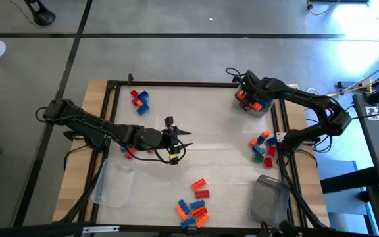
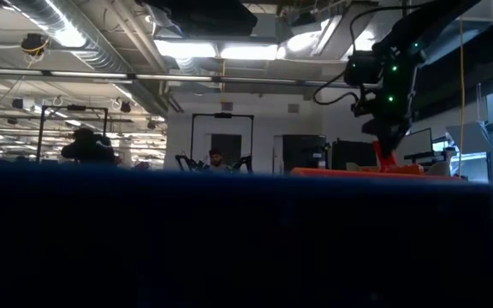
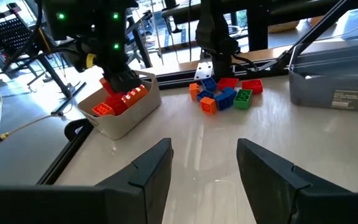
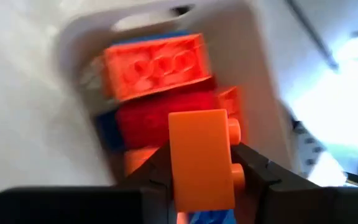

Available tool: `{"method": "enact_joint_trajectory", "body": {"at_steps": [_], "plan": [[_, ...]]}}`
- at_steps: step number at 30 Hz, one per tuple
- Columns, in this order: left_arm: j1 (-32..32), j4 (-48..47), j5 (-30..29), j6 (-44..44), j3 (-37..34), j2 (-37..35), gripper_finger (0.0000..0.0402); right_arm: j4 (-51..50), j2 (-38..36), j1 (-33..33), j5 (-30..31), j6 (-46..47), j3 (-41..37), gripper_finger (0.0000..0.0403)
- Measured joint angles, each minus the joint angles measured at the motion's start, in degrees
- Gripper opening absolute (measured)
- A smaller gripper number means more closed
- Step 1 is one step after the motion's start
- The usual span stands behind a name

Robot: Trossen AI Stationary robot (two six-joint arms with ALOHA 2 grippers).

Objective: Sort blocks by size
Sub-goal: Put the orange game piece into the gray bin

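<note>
My right gripper [image 1: 244,97] hangs over a clear tub [image 1: 260,109] at the table's far right, shut on an orange block [image 4: 201,155]. Orange and red blocks [image 4: 157,62] lie in that tub. My left gripper [image 1: 184,140] hovers open above the middle of the table with nothing between its fingers [image 3: 154,168]. Loose blocks lie in piles on the table at the far left [image 1: 139,100], on the right [image 1: 263,146] and near the front edge [image 1: 195,201]. In the low view a dark blue block [image 2: 229,239] close to the camera hides most of the table. My right gripper pinches the orange block by two opposite sides [image 4: 178,163] between its two fingers, its studs [image 4: 234,152] facing one finger. The fingers slant down from above. The block is lifted clear, above the blocks in the tub.
An empty clear tub [image 1: 114,184] lies at the near left and a grey tub [image 1: 268,197] at the near right. A red block [image 1: 129,153] sits beneath the left arm. A black frame [image 1: 176,83] runs around the table top.
</note>
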Motion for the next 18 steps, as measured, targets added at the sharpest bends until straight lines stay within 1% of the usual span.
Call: {"method": "enact_joint_trajectory", "body": {"at_steps": [2,10,12,18], "plan": [[0.0,0.0,0.0,0.0,0.0,0.0,0.0169,1.3,0.0,0.0,1.1,-0.5,0.0,0.0102],[0.0,-0.1,0.0,-0.4,0.0,0.0,0.0169,5.8,0.4,-0.1,1.5,-1.3,0.0,0.0107],[0.0,-0.1,0.0,-0.4,0.0,0.0,0.0169,6.5,0.9,-0.4,3.1,-1.3,0.0,0.0119],[0.0,-0.2,0.0,-0.4,0.0,0.0,0.0169,6.6,3.7,-1.6,3.2,-1.3,0.0,0.017]]}}
